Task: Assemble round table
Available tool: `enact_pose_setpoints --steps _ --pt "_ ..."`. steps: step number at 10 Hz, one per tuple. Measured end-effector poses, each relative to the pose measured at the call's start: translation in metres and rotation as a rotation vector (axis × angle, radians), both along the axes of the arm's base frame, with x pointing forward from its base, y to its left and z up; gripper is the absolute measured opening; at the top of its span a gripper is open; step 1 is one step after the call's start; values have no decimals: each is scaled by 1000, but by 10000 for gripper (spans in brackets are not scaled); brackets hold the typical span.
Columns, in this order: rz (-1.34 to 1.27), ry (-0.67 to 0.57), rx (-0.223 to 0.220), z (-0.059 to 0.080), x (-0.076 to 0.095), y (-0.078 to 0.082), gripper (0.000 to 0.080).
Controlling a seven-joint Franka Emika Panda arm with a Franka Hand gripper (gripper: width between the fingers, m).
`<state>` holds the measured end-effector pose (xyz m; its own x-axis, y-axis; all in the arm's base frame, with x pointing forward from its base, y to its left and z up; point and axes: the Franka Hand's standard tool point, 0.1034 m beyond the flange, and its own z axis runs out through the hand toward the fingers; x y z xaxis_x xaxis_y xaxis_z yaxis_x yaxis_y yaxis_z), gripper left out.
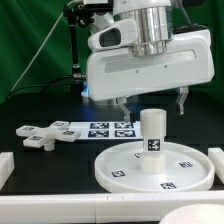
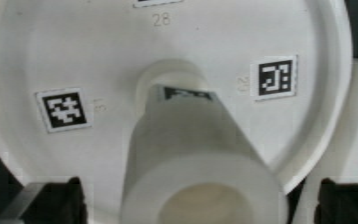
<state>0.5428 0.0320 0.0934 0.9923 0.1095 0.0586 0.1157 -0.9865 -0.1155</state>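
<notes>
The large rimmed round disc point(image 1: 118, 176) lies flat on the black table near the front. The short thick cylinder leg point(image 1: 152, 133) stands upright at its centre. The cross-shaped foot piece point(image 1: 42, 136) lies on the table at the exterior view's left. My gripper point(image 1: 152, 103) hangs open just above the leg's top, holding nothing. In the wrist view the leg point(image 2: 194, 140) rises from the disc point(image 2: 87, 60) toward the camera. My gripper point(image 2: 197, 200) is spread wide, its dark fingers point(image 2: 55, 200) on either side of the leg and apart from it.
The marker board point(image 1: 105, 129) lies behind the disc, next to the foot piece. White bars border the work area at the exterior view's left point(image 1: 5, 165), front point(image 1: 100, 211) and right point(image 1: 217, 158). A green curtain hangs behind.
</notes>
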Motion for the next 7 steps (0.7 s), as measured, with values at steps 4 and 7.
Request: enact_pose_setpoints --steps 4,7 --pt "3 22 5 0 2 -4 649" --pt "100 -5 -47 0 6 1 649"
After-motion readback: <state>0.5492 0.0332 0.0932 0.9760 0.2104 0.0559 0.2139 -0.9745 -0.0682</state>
